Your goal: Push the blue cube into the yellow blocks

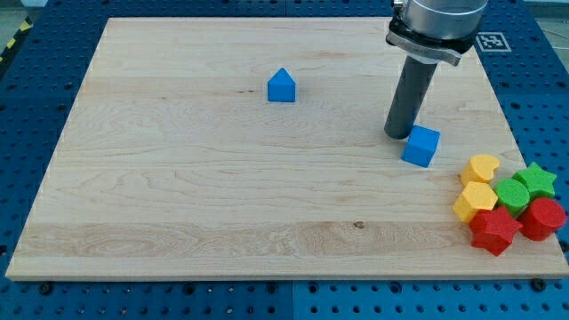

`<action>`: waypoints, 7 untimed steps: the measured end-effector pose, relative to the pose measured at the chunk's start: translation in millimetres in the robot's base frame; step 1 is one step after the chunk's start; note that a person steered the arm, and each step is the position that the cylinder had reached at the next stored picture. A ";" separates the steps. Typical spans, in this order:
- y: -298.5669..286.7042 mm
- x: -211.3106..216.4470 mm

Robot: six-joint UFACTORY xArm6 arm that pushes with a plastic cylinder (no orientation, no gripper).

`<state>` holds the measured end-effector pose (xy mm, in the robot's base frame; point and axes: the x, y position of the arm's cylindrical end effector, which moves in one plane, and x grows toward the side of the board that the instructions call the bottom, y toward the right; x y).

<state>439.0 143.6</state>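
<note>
My tip point(397, 135) rests on the wooden worktop point(178, 196), just beside the blue cube point(420, 146) at the cube's 10 o'clock side, touching it or very nearly so; the gap is too small to settle. There is no claw on this arm, only the dark rod, so nothing opens, closes or grips.

The blue cube sits toward the 3 o'clock edge of the worktop. The 2 yellow blocks lie near it at its 4 o'clock: a yellow crescent-like block point(481, 168) and, just below it, a yellow hexagonal block point(474, 201). They form the near edge of a tight cluster with a green star point(537, 179), a green rounded block point(511, 192), a red star point(494, 229) and a red rounded block point(542, 218).

As I judge it, the task is partly done at best: the tip is placed behind the cube on the side away from the yellows, which suits a push toward 4 o'clock, but bare wood shows between cube and yellows, so contact has not been made. What is left is the push across that gap.

A second blue piece, house-shaped point(281, 86), stands well apart toward 11 o'clock and has no part in this.

No readable writing or brand shows. The only marking is a black-and-white square tag point(487, 40) at the worktop's 1 o'clock corner, partly behind the arm.
</note>
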 end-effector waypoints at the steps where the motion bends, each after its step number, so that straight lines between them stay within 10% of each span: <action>1: 2.0 1.9; 7: 52.1 16.1</action>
<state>455.1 195.7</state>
